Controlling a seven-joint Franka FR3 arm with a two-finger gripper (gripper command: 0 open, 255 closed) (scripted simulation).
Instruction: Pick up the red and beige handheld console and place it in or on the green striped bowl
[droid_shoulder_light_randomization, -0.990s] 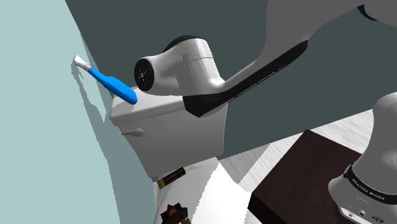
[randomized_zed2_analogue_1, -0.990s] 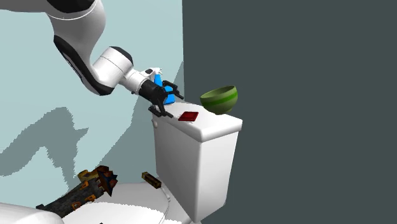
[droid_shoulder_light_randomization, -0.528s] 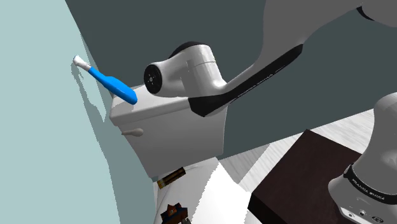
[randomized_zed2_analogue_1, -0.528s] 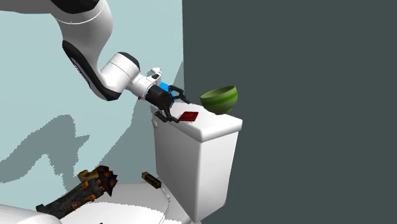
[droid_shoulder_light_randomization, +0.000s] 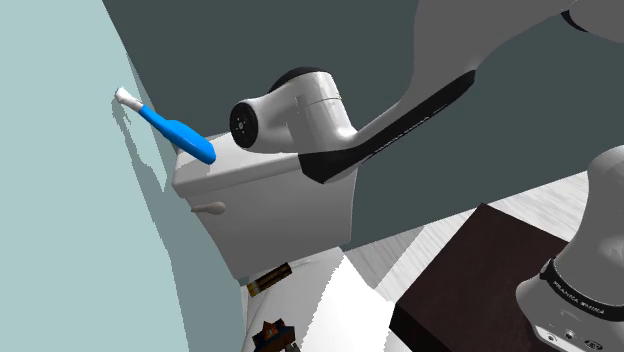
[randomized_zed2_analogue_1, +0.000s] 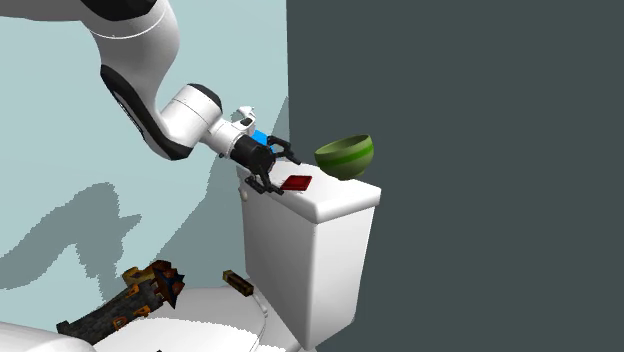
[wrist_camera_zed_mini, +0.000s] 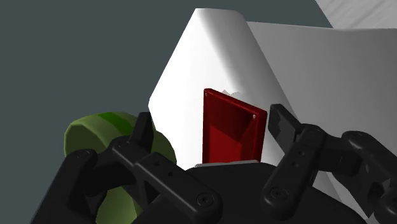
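Observation:
A dark red, flat handheld console (randomized_zed2_analogue_1: 297, 182) lies on the white toilet tank lid (randomized_zed2_analogue_1: 335, 203). The green striped bowl (randomized_zed2_analogue_1: 345, 156) stands on the same lid, just beyond the console by the dark wall. My black gripper (randomized_zed2_analogue_1: 277, 169) is open and low over the lid at the console's near end. In the wrist view the console (wrist_camera_zed_mini: 229, 127) sits between the two spread fingers (wrist_camera_zed_mini: 284, 125), and I cannot tell whether they touch it. The bowl (wrist_camera_zed_mini: 95, 135) shows beside the other finger. In the shoulder view the arm covers the lid.
A blue spray bottle stands at the tank's corner by the pale wall. A flush handle (droid_shoulder_light_randomization: 210, 208) sticks out of the tank front. On the white toilet lie a brown spiky object (randomized_zed2_analogue_1: 130, 295) and a small brown stick (randomized_zed2_analogue_1: 237, 283). The dark stand (droid_shoulder_light_randomization: 480, 270) is at the shoulder view's lower right.
Over the last second the gripper moved across the tank lid toward the console and bowl, its fingers staying apart. In the last half second it barely shifted.

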